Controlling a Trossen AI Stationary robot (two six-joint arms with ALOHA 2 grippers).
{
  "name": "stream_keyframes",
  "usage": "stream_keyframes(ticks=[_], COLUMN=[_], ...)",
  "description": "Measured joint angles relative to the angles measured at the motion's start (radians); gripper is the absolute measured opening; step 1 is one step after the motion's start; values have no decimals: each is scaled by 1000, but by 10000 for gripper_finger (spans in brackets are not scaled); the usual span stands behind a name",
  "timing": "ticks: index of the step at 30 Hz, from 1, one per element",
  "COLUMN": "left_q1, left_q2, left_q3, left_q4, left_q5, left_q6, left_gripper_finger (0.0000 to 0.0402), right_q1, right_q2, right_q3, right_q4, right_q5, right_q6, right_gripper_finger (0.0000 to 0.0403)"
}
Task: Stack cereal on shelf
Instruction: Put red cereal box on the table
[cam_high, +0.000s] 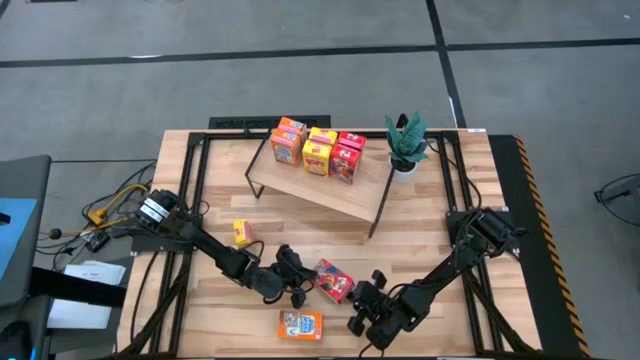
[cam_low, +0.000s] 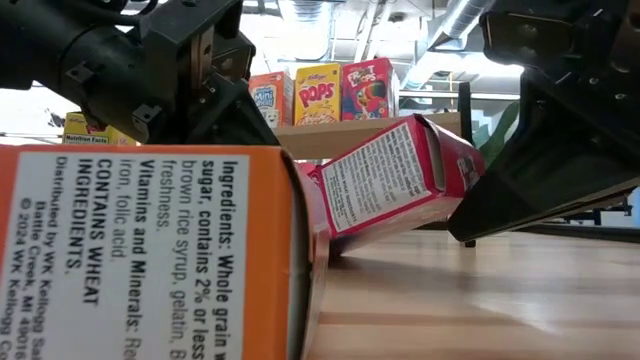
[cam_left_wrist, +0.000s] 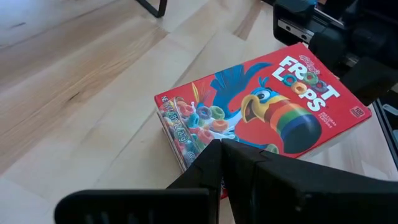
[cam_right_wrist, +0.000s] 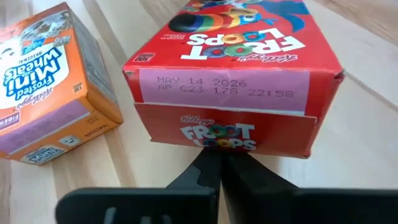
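Note:
A red Froot Loops cereal box (cam_high: 334, 280) lies face up on the table between my two grippers; in the low view it is tilted (cam_low: 400, 180), one end raised. My left gripper (cam_left_wrist: 222, 148) is shut at its long edge. My right gripper (cam_right_wrist: 221, 157) is shut at the date-stamped end. An orange Mini-Wheats box (cam_high: 300, 324) lies flat near the front edge, and a yellow box (cam_high: 241, 233) stands on the table to the left. Several cereal boxes (cam_high: 318, 150) stand upright on the wooden shelf (cam_high: 330, 190). My left gripper meets the red box with its shut fingertips at the printed front, by one long edge near a corner (cam_left_wrist: 198, 144). The fingers slant down from the table's left. The tips cover the exact spot of contact. My right gripper sets its shut fingertips against the lower edge of the box's end flap (cam_right_wrist: 219, 147), coming slanted down from the table's right, in line with the box's length. That end (cam_low: 455, 165) stands raised off the table above the finger (cam_low: 520, 200).
A potted plant (cam_high: 405, 142) stands at the shelf's far right end. The shelf's black legs (cam_high: 252, 172) reach down to the table. The orange box (cam_low: 150, 250) fills the low view's near left. Bare wood lies between the shelf and the red box.

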Motion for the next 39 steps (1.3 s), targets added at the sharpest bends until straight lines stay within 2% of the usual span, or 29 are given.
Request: stream_keyframes(ticks=[10, 14, 20, 30, 39], left_q1=[-11, -11, -12, -11, -11], left_q2=[0, 0, -1, -1, 0], left_q3=[0, 0, -1, -1, -2], left_q4=[-9, -42, -67, -74, -63], left_q5=[-16, -30, -43, -23, -12], left_q6=[-27, -87, -124, -130, -134], left_gripper_finger=[0, 0, 0, 0, 0], right_q1=[6, 6, 4, -29, -56], right_q2=[0, -4, -5, -5, -5], right_q3=[0, 0, 31, 88, 89], right_q4=[9, 26, 90, 77, 77], right_q5=[0, 0, 0, -5, -55], right_q6=[0, -6, -93, -229, -231], right_gripper_finger=[16, 22, 38, 14, 40])
